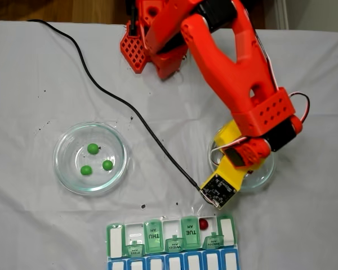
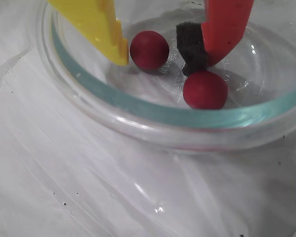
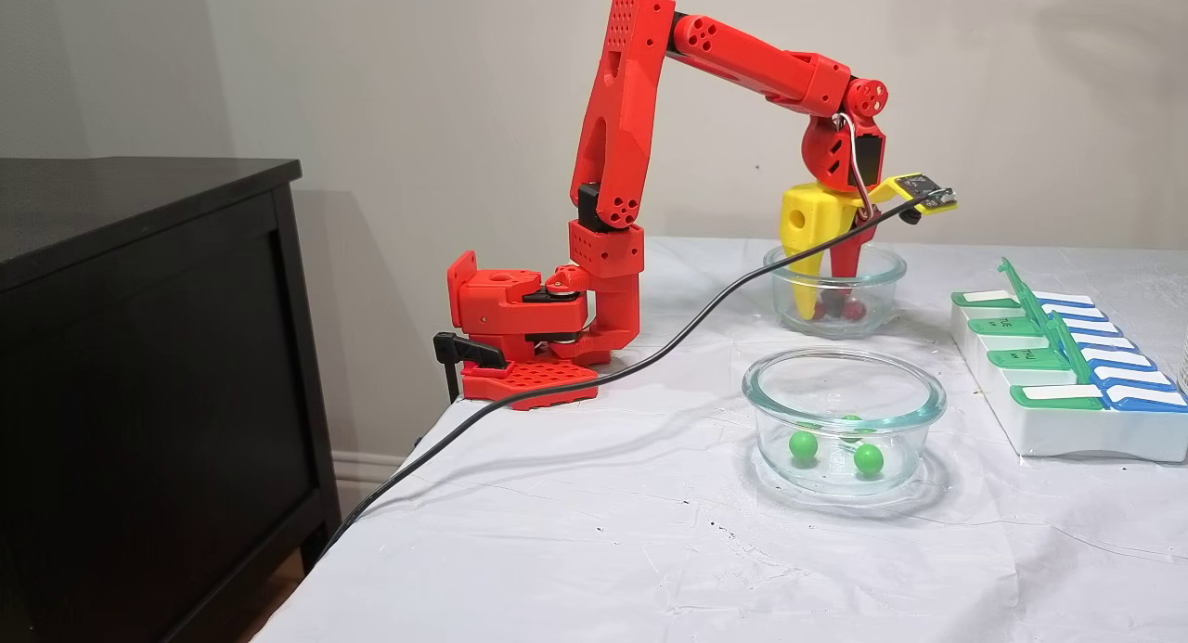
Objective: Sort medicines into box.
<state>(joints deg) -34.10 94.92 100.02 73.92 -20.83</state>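
Medicines split between two clear glass dishes on a white-clothed table (image 1: 34,79): three green pills (image 1: 93,148) clustered in the dish (image 1: 62,169) at about nine o'clock in a fixed view looking down, well apart from the arm; two red pills in the other dish (image 2: 138,106) under the gripper. Seen from the wrist: one red pill (image 2: 149,50) at twelve o'clock, just beside the yellow finger's tip (image 2: 113,44), perhaps touching it; a second red pill (image 2: 204,89) toward three o'clock, right below the red finger's dark pad (image 2: 191,47). Gripper (image 2: 160,54) lowered into that dish, jaws parted a little wider than one pill, the twelve o'clock pill lying in the gap, nothing clamped. Third red pill (image 1: 203,224) already resting in an open white compartment of the box (image 1: 115,239), near the TUE lid, at six o'clock in that top-down fixed view. Several green lids raised, blue-lidded row along the bottom edge. Black cable (image 1: 101,90) trailing from ten o'clock across the cloth to the wrist camera board. In a fixed view from the side, gripper (image 3: 821,309) pointing straight down into the farther dish, box (image 3: 1067,430) at three o'clock, black cabinet (image 3: 139,346) at nine o'clock.
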